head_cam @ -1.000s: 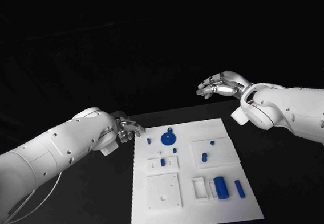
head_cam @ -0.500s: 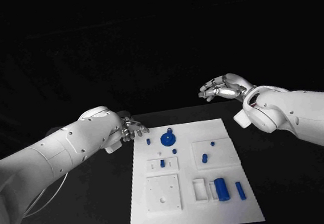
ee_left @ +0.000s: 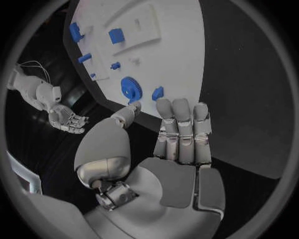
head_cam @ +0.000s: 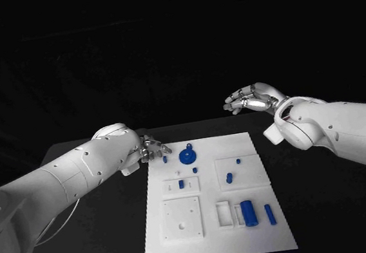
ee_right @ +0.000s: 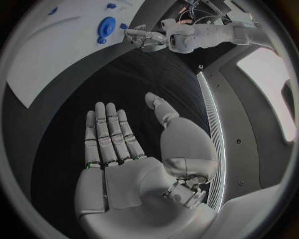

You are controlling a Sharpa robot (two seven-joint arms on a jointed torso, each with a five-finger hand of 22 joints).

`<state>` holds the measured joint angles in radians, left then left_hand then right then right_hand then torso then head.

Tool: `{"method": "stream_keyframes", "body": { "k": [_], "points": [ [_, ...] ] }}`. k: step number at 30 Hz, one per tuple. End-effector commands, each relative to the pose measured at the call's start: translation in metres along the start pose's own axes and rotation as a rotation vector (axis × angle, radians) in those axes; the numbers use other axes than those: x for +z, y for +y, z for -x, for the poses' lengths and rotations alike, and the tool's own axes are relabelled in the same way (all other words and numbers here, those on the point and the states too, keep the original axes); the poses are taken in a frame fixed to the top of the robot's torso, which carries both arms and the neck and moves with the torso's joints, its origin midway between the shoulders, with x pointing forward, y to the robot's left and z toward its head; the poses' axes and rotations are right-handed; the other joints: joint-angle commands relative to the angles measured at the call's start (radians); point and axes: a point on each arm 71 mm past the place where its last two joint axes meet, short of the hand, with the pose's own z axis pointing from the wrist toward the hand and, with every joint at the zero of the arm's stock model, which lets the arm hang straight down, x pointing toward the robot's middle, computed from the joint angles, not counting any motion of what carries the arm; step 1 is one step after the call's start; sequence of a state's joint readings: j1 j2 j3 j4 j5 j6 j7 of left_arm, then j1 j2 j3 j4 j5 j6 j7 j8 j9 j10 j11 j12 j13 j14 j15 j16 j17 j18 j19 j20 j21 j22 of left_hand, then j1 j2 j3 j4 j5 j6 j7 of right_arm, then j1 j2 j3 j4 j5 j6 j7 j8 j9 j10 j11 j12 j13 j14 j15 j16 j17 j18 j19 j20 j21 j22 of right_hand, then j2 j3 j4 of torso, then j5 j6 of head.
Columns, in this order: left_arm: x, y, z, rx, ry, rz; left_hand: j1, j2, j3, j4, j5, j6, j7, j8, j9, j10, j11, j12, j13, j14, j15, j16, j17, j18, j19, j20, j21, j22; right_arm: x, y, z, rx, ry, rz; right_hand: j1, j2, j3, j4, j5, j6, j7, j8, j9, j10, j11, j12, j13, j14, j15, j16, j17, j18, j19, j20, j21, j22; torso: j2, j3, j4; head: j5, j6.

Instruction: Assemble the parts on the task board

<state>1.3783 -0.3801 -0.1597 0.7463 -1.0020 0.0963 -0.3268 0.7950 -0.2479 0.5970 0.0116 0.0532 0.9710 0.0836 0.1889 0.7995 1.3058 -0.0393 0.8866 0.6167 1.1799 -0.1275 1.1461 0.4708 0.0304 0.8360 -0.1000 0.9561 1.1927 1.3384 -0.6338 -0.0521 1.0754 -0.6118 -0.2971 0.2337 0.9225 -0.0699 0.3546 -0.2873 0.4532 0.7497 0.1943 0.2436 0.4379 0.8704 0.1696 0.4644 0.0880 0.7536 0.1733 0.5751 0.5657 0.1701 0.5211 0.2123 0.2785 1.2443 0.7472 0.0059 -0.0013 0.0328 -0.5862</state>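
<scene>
Left hand (head_cam: 149,147) hovers empty w/ fingers apart at task board's (head_cam: 257,235) upper-left corner, just beside small blue peg (head_cam: 165,159) and round blue gear (head_cam: 188,157) upper-mid frame; right hand (head_cam: 252,98) empty, off board upper right; best approach prob. slow descent, pinch peg cleanly w/o nudging gear.

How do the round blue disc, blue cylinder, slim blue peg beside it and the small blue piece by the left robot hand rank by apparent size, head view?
1. Round blue disc, roughly tied with
2. blue cylinder: too close to call.
3. Slim blue peg.
4. Small blue piece beside the left robot hand.
</scene>
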Motion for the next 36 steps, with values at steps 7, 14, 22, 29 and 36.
{"method": "stream_keyframes", "body": {
  "k": [7, 14, 22, 29, 36],
  "points": [
    [0.0011, 0.0021, -0.0022, 0.015, 0.020, -0.008, 0.000, 0.003, -0.006, 0.006, -0.003, -0.005, -0.002, -0.004, -0.001, -0.003, 0.007, -0.001, 0.003, -0.007, -0.002, -0.003, -0.001, -0.013, -0.007, -0.123, -0.005, 0.003, -0.0002, 0.0019, 0.0017, 0.003, -0.003, 0.002, -0.007, -0.001, 0.000, 0.004, -0.003, 0.001, 0.032, 0.006, -0.001, -0.001, 0.006, -0.006, -0.002, -0.008, -0.002, 0.003, -0.002, 0.002, -0.007, 0.000, -0.007, 0.002, 0.001, 0.0001, -0.0008, 0.001, -0.004],
    [0.0011, -0.0001, -0.0050, 0.018, 0.047, -0.016, 0.009, 0.014, -0.009, 0.002, -0.002, -0.002, -0.003, -0.001, 0.000, -0.003, 0.006, 0.000, 0.004, -0.007, -0.002, -0.002, 0.000, -0.013, -0.007, -0.123, -0.005, 0.005, 0.0002, 0.0026, 0.0010, 0.003, -0.002, 0.004, -0.007, 0.000, 0.000, 0.004, -0.003, 0.001, 0.032, 0.006, -0.001, -0.001, 0.006, -0.006, -0.002, -0.008, -0.002, 0.004, -0.002, 0.002, -0.007, 0.000, -0.008, 0.002, 0.000, -0.0002, -0.0002, 0.001, -0.005],
    [0.0013, 0.0009, -0.0063, 0.020, 0.069, -0.017, 0.024, 0.039, -0.023, -0.013, -0.001, 0.005, -0.005, 0.005, -0.001, -0.004, 0.004, 0.002, 0.006, -0.008, -0.003, 0.000, 0.001, -0.012, -0.009, -0.122, -0.006, 0.008, 0.0006, 0.0033, -0.0002, 0.004, 0.000, 0.006, -0.007, 0.000, 0.000, 0.004, -0.003, 0.001, 0.032, 0.007, -0.002, -0.001, 0.006, -0.006, -0.003, -0.008, -0.002, 0.004, -0.003, 0.002, -0.007, 0.000, -0.008, 0.002, 0.000, 0.0000, 0.0002, 0.002, -0.007],
    [0.0011, 0.0024, -0.0065, 0.017, 0.080, -0.017, 0.048, 0.074, -0.033, -0.041, -0.001, 0.017, -0.008, 0.012, -0.003, -0.002, 0.001, 0.003, 0.007, -0.008, -0.005, 0.002, 0.001, -0.012, -0.009, -0.123, -0.007, 0.013, 0.0009, 0.0033, -0.0002, 0.003, -0.001, 0.006, -0.006, 0.000, 0.000, 0.003, -0.003, 0.001, 0.032, 0.007, -0.002, -0.001, 0.006, -0.006, -0.003, -0.008, -0.002, 0.004, -0.003, 0.002, -0.007, 0.000, -0.008, 0.003, 0.000, 0.0003, 0.0005, 0.002, -0.009],
    [0.0011, 0.0018, -0.0073, 0.008, 0.089, -0.023, 0.055, 0.107, -0.043, -0.061, -0.001, 0.021, -0.009, 0.013, -0.009, 0.000, 0.001, 0.003, 0.007, -0.008, -0.005, 0.003, 0.001, -0.014, -0.010, -0.122, -0.010, 0.016, 0.0012, 0.0038, -0.0007, 0.003, -0.002, 0.010, -0.006, 0.000, 0.001, 0.003, -0.003, 0.001, 0.032, 0.007, -0.002, -0.001, 0.006, -0.006, -0.004, -0.008, -0.002, 0.004, -0.003, 0.002, -0.007, 0.000, -0.009, 0.003, 0.001, 0.0001, -0.0001, 0.003, -0.010]
  ]
}}
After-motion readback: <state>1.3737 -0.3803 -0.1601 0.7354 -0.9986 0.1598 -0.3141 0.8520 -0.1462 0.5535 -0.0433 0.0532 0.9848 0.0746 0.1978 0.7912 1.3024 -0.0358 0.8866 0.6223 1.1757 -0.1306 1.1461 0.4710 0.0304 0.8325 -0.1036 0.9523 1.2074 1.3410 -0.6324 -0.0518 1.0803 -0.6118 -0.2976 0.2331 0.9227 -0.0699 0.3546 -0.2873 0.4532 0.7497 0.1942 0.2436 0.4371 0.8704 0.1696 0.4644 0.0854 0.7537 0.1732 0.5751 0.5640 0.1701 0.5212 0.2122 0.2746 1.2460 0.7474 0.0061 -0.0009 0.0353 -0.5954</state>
